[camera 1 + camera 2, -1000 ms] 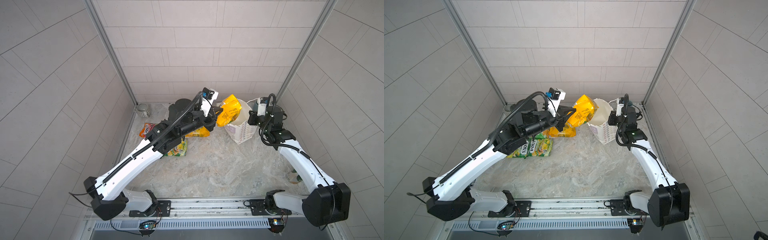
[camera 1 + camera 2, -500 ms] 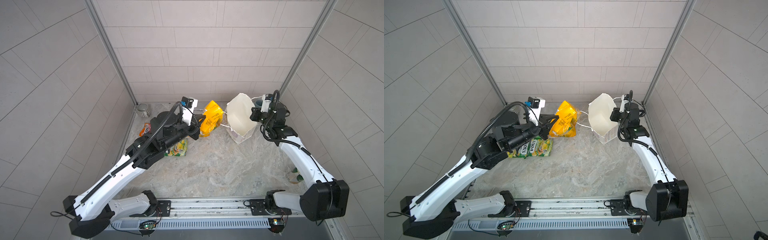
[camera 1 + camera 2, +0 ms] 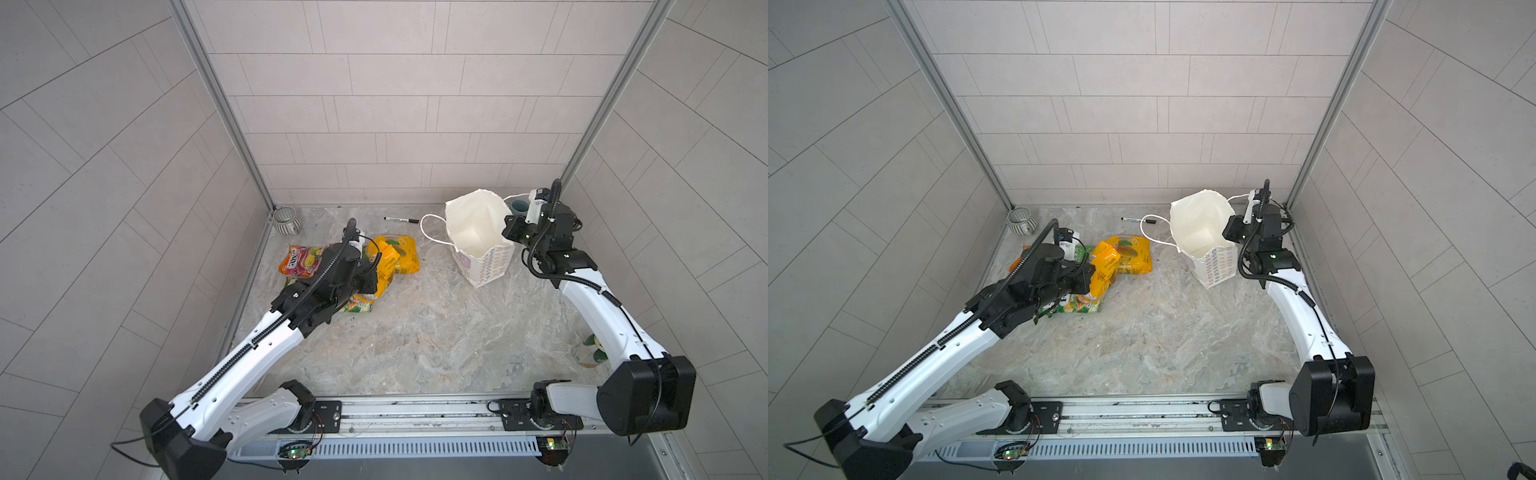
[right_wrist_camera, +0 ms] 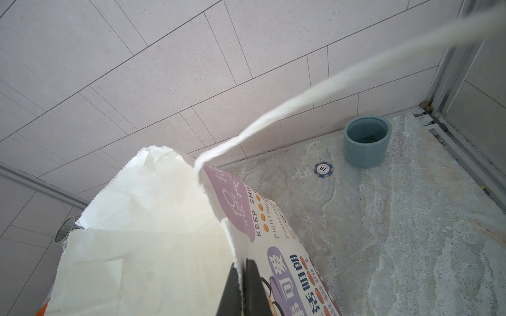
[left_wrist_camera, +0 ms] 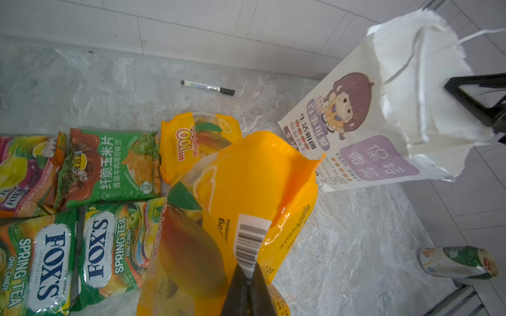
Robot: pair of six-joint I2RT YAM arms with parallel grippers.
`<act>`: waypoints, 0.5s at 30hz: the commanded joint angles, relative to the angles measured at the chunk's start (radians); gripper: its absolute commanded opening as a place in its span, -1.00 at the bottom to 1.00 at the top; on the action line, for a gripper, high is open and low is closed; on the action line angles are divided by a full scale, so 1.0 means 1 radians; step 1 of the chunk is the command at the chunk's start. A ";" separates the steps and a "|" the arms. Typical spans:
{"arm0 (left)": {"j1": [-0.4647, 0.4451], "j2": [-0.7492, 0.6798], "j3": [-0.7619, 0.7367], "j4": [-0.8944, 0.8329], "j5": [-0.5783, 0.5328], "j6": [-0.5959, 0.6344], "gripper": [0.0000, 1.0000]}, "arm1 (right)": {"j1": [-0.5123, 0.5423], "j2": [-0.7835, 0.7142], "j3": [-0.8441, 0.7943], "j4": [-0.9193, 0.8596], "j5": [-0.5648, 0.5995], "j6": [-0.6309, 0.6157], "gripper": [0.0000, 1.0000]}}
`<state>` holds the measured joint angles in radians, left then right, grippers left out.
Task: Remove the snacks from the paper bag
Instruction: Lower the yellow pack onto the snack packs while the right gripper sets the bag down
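- left gripper (image 5: 247, 273): jaws pinched tight on held packet (image 5: 254, 177), a yellow-orange one, gripped at its barcode edge. Packet is tilted, not flat, over the pile.
- In both top views this is left of centre, mid-height. The left arm lies across the pile and hides much of it.
- Pile on table (image 3: 436, 332):
  - second yellow packet (image 3: 402, 249) lies flat just right of the held packet, partly under it.
  - three green packets (image 5: 109, 164) lie flat and touching; the held packet overlaps one.
  - orange-magenta packet (image 3: 299, 262) is at the pile's left end.
- right gripper (image 4: 242, 266): jaws closed on the bag (image 3: 484, 266) rim, paper between the tips.
- bag: upper right in both top views, well apart from the pile.
  - It leans, mouth open, white inside showing.
  - Cartoon-girl face is turned toward the pile; the patterned side faces the camera.
  - Can't tell if the base sits fully on the table.
- cord (image 3: 428, 237): the loop hangs off the bag's left side. A second cord runs past the right gripper.
- pen (image 3: 401, 219): flat near the back wall, between bowl and bag, with the cord loop close to its cap end.
- bowl (image 3: 286, 219): ribbed grey, back-left corner, apart from the pile.
- cup (image 4: 367, 145): blue-grey, back-right corner behind the bag, partly hidden by the right gripper in a top view.
- chip (image 4: 323, 169): blue-white, flat near the cup, not touching it.
- can (image 5: 457, 262): green-white, near the right wall, lower right in a top view, partly behind the right arm.
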<state>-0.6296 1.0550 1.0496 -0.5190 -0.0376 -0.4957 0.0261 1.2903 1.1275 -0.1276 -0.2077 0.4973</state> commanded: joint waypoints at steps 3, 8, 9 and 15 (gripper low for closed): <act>-0.005 -0.011 -0.020 0.082 -0.077 -0.015 -1.00 | -0.005 0.005 0.015 -0.023 -0.020 0.018 -1.00; -0.025 0.052 0.003 0.034 -0.156 -0.010 -1.00 | -0.017 0.018 0.023 -0.034 -0.027 0.039 -1.00; -0.034 0.062 0.007 0.026 -0.175 -0.009 -1.00 | -0.023 0.022 0.027 -0.035 -0.038 0.054 -1.00; -0.063 0.125 0.032 0.022 -0.202 0.017 -1.00 | -0.052 0.045 0.048 -0.028 -0.121 0.240 -1.00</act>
<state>-0.6838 1.1816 1.0237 -0.5400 -0.1913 -0.4969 -0.0166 1.3277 1.1404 -0.1482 -0.2760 0.6132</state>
